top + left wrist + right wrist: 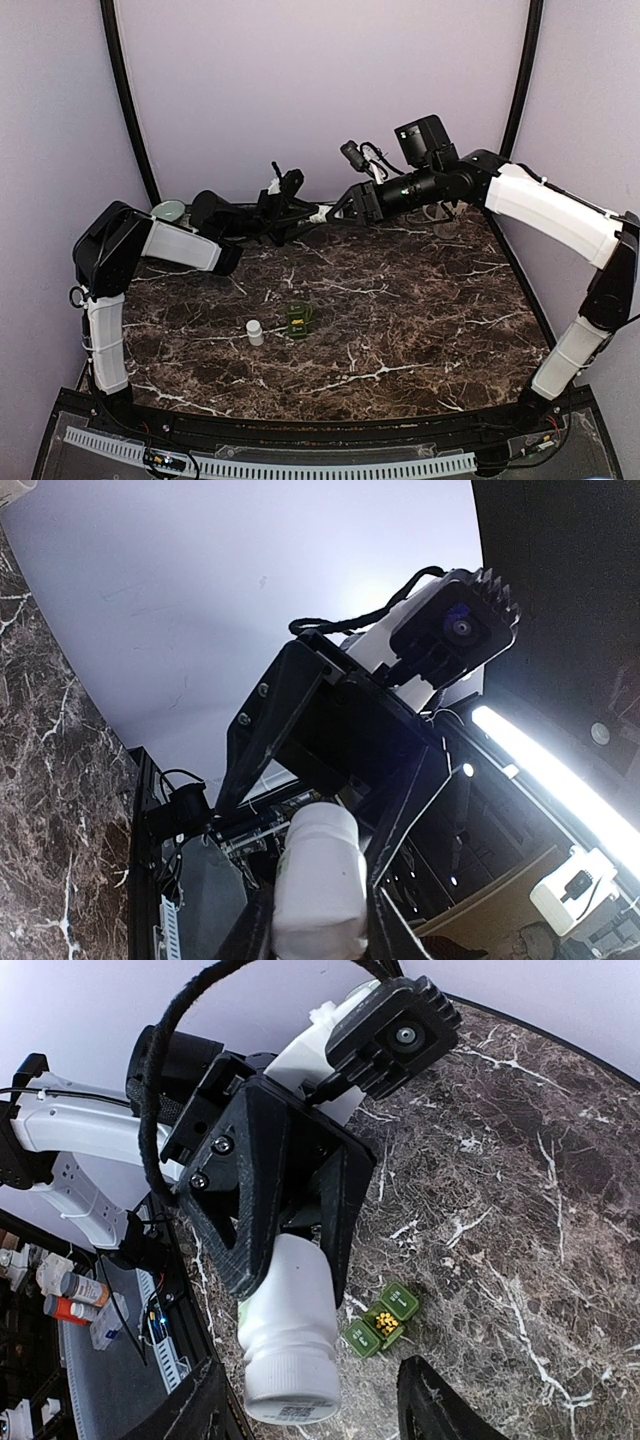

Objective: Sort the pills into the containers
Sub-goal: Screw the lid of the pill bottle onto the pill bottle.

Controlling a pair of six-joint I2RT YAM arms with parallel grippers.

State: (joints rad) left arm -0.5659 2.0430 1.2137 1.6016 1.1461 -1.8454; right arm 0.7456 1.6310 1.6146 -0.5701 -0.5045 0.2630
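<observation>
Top external shows the containers [300, 318], a small green box, sitting mid-worktop [420, 300], well below both raised arms. Left wrist shows the left gripper [318, 932] pinching a white pill bottle [320, 865] by its body; it looks light, stiff and smooth, so liable to slip. Right wrist shows the right gripper [315, 1405] spread either side of the bottle's cap [288, 1400], the sensible place to grip, with yellow pills [383, 1319] in the box's middle compartment.
</observation>
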